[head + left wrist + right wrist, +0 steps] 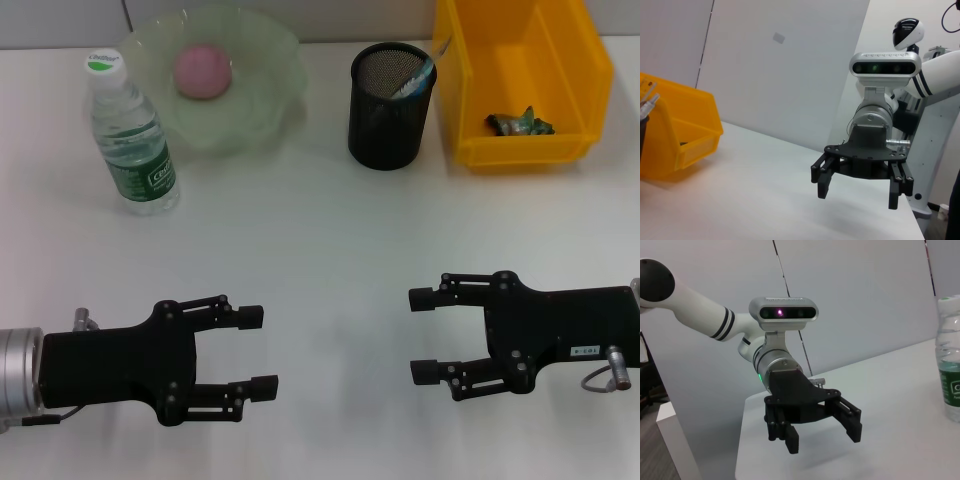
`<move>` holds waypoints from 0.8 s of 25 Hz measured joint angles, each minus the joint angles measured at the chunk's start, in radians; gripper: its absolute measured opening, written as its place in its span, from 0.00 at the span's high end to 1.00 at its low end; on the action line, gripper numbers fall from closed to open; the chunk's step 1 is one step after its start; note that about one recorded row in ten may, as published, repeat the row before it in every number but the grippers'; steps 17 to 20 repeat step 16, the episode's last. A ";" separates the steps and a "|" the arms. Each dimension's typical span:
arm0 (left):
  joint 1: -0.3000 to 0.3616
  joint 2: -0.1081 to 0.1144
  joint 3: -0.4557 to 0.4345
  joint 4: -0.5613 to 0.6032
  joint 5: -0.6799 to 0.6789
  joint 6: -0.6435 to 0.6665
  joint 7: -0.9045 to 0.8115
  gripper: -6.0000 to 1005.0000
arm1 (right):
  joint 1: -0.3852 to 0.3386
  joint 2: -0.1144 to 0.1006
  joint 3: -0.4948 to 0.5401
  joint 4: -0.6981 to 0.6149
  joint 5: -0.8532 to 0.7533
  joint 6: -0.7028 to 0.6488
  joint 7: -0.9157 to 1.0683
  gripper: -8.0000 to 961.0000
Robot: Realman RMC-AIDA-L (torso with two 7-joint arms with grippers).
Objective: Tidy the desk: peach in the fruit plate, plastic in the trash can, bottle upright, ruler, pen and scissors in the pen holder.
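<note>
two grippers, left [258, 350] and right [424, 335], hover with jaws spread, facing each other over the desk [320, 240]. peach [203, 71], bottle [130, 135] and pen holder [390, 105] sit well beyond both jaws. with little apparently left, staying low and clear seems wise.

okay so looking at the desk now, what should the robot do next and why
Probably nothing more than keeping both claws, left and right, parked open: the peach sits in the fruit plate, the bottle stands upright, plastic lies in the trash can.
</note>
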 joint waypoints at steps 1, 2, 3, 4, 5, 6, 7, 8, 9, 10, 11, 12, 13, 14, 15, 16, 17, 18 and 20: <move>0.000 0.000 0.000 0.000 0.000 0.000 0.000 0.20 | 0.000 0.000 0.000 0.000 0.000 0.000 0.000 0.15; 0.000 0.000 0.001 0.000 0.000 0.000 0.000 0.20 | 0.000 0.000 0.000 -0.001 0.000 -0.001 0.000 0.15; 0.000 0.000 0.001 0.000 0.000 0.000 0.000 0.20 | 0.000 0.000 0.000 -0.001 0.000 -0.001 0.000 0.15; -0.001 0.000 0.001 0.000 0.000 0.000 0.000 0.20 | 0.000 -0.001 0.000 -0.002 0.000 -0.001 0.000 0.15; -0.001 0.000 0.001 0.000 0.000 0.000 0.000 0.20 | 0.000 -0.001 0.000 -0.002 0.000 -0.001 0.000 0.15; -0.001 0.000 0.001 0.000 0.000 0.000 0.000 0.20 | 0.000 -0.001 0.000 -0.002 0.000 -0.001 0.000 0.15; -0.001 0.000 0.001 0.000 0.000 0.000 0.000 0.20 | 0.000 -0.001 0.000 -0.003 0.000 -0.002 0.000 0.15; -0.001 0.000 0.001 0.000 0.000 0.000 0.000 0.20 | 0.000 -0.001 0.000 -0.003 0.000 -0.002 0.000 0.15; -0.001 0.000 0.001 0.000 0.000 -0.001 0.000 0.20 | 0.000 -0.001 0.000 -0.003 0.000 -0.002 0.000 0.15; -0.001 0.000 0.001 0.000 0.000 -0.001 0.000 0.20 | 0.000 -0.001 0.000 -0.003 0.000 -0.002 0.000 0.15; -0.002 0.000 0.001 0.000 0.000 -0.002 0.000 0.20 | 0.000 -0.001 0.000 -0.003 0.000 -0.001 0.000 0.15; -0.001 0.000 0.001 0.000 0.000 -0.002 0.000 0.20 | 0.001 -0.001 0.000 -0.003 0.000 -0.001 0.000 0.15; -0.001 0.000 0.001 0.000 0.000 -0.002 0.000 0.20 | 0.003 -0.002 0.000 -0.003 0.000 -0.001 0.000 0.15; -0.001 0.000 0.001 0.000 0.000 -0.002 0.000 0.20 | 0.005 -0.002 0.000 0.000 0.000 -0.001 0.002 0.15; -0.001 0.000 0.001 0.000 0.000 -0.002 0.000 0.20 | 0.005 -0.002 0.000 0.000 0.000 -0.001 0.002 0.15; -0.001 0.000 0.001 0.000 0.000 -0.002 0.000 0.20 | 0.006 -0.002 0.000 0.001 0.000 -0.002 0.003 0.15; -0.001 0.000 0.001 0.000 0.000 -0.002 0.000 0.20 | 0.006 -0.002 0.000 0.001 0.000 -0.002 0.003 0.15; -0.001 0.000 0.001 0.000 0.000 -0.002 0.000 0.20 | 0.006 -0.002 0.000 0.001 0.000 -0.002 0.003 0.15; -0.001 0.000 0.001 0.000 0.000 -0.002 0.000 0.20 | 0.006 -0.002 0.000 0.001 0.000 -0.002 0.003 0.15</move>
